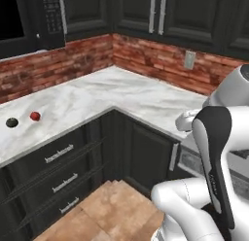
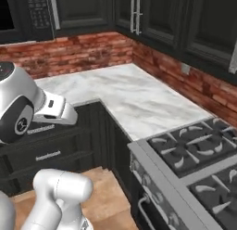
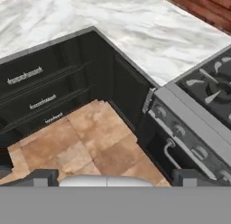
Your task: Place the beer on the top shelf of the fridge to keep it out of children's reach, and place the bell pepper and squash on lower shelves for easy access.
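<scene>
On the left run of the corner counter (image 1: 121,96), the bell pepper (image 1: 35,116) is set just right of the squash (image 1: 11,122), below the microwave (image 1: 29,19), while the stove (image 2: 199,155) is placed at the counter's right end.

The black microwave (image 1: 29,16) is cut off by the top-left corner, the grey gas stove (image 2: 203,155) runs past the right edge, and the small dark green ball (image 1: 11,122) is too small to show detail
</scene>
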Robot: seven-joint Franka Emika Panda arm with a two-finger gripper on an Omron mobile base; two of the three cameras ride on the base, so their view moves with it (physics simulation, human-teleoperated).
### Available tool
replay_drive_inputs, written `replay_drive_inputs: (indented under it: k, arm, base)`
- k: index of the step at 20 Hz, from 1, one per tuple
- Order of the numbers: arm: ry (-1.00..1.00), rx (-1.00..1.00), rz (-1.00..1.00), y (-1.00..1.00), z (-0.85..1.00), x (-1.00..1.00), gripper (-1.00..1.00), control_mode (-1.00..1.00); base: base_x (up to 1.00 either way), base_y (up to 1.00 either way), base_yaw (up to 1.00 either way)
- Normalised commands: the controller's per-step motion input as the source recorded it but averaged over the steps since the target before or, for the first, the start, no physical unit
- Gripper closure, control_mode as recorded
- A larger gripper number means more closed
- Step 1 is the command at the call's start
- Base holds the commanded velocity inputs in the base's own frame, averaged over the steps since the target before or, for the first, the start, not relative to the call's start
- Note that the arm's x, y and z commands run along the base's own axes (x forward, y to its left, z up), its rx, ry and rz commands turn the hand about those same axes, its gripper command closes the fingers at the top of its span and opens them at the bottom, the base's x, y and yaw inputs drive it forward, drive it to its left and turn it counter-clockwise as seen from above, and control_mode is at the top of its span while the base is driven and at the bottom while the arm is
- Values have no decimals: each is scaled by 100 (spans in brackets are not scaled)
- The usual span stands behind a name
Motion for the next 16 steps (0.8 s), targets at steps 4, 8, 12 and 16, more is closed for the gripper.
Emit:
replay_drive_inputs:
  k: [4,8,12,16]
  arm:
    - [0,0,0,0,0,0,-100,100]
    - [0,0,0,0,0,0,-100,100]
    - [0,0,0,0,0,0,-100,100]
    - [0,0,0,0,0,0,-100,100]
  base:
    - [100,31,54]
    - [100,47,54]
    - [100,51,54]
    - [98,37,54]
